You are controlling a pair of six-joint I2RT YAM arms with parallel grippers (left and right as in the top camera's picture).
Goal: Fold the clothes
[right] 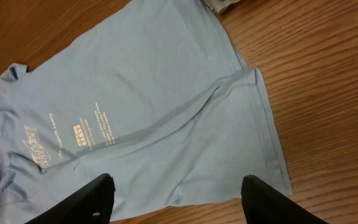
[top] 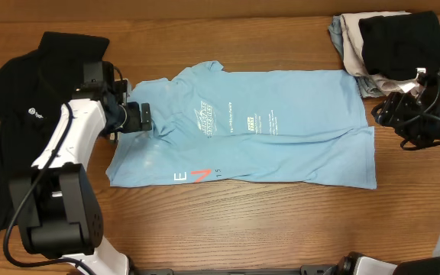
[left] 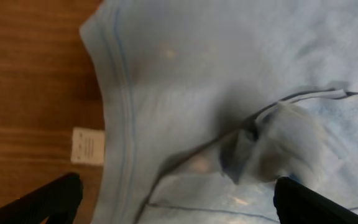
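T-shirt [top: 266,130] lies spread on the counter [top: 281,229], its small print unreadable to me. Left gripper [top: 145,118] is spread over blurred, bunched fabric. Right gripper [right: 179,190] is spread, empty.

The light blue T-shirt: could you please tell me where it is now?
Overhead, the T-shirt lies spread out centrally, between the black garment on the left and the clothes pile at far right.

T-shirt [top: 304,145] light blue, printed white and red-orange.

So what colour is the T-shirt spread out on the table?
Light blue T-shirt, with white and red-orange lettering; the overhead view shows it best.
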